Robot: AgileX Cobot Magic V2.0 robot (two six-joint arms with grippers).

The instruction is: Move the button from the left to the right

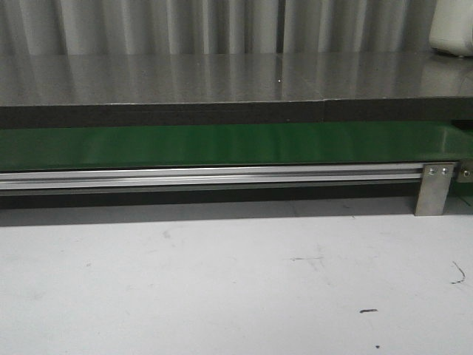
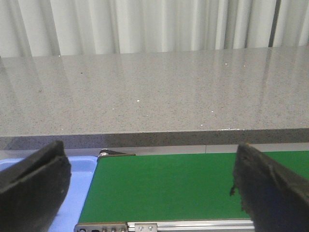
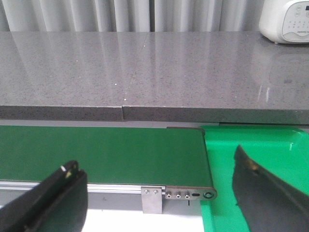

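Note:
The button is not in view in any frame. The green belt (image 1: 222,146) runs left to right and carries nothing where it shows. My left gripper (image 2: 152,186) is open and empty, its black fingers (image 2: 34,186) wide apart over the belt's left end (image 2: 164,186). My right gripper (image 3: 159,191) is open and empty, its fingers (image 3: 48,203) wide apart over the belt's right end (image 3: 106,152). Neither gripper shows in the front view.
A blue tray (image 2: 77,181) lies off the belt's left end, a green tray (image 3: 270,145) off its right end. An aluminium rail (image 1: 207,177) with a bracket (image 1: 434,188) fronts the belt. A grey stone counter (image 1: 222,78) stands behind, with a white appliance (image 3: 285,21) at the far right.

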